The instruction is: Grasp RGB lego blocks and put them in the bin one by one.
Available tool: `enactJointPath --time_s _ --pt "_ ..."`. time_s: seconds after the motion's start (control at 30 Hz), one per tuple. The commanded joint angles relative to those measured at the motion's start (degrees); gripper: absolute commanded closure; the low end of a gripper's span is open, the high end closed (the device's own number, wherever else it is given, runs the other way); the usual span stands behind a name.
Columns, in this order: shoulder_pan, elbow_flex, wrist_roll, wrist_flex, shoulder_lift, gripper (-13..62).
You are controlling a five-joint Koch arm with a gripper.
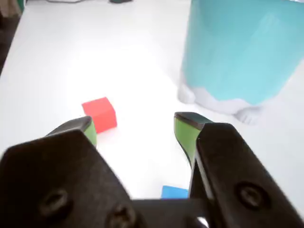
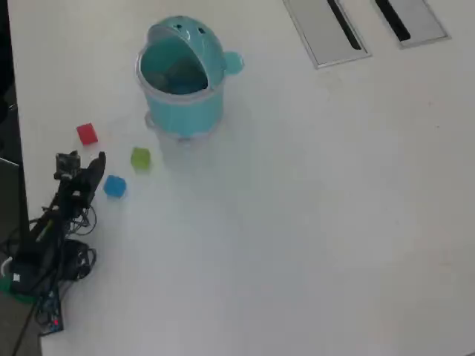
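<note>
White surface [image 2: 312, 208] carries everything. Overhead, the claw [image 2: 83, 165] hangs spread and empty; red block [image 2: 87, 133] at 12 o'clock, yellow-green block [image 2: 140, 158] and blue block [image 2: 114, 186] near 3, teal bin [image 2: 182, 89] at 1.

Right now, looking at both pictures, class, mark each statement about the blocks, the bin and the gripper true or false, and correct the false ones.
1. All three blocks lie on the table, outside the bin. True.
2. The gripper is clamped on the red block. False: its jaws stand apart and empty, and the red block sits on the table beyond the left jaw in the wrist view.
3. In the overhead view the green block is the one nearest the bin. True.
4. The blue block is inside the bin. False: it lies on the table close beside the gripper.
5. The bin lies tipped on its side. False: it stands upright.
</note>
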Motion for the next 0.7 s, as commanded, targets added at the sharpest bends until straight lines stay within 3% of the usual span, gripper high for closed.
enactJointPath --time_s 0.0,0.2,0.67 --pt "-0.8 -6.2 -2.9 -0.3 1.9 20.7" --pt "-8.7 -14.0 -2.9 12.9 -3.5 20.7" --pt "-14.4 -26.9 -5.5 17.4 -22.8 20.6"
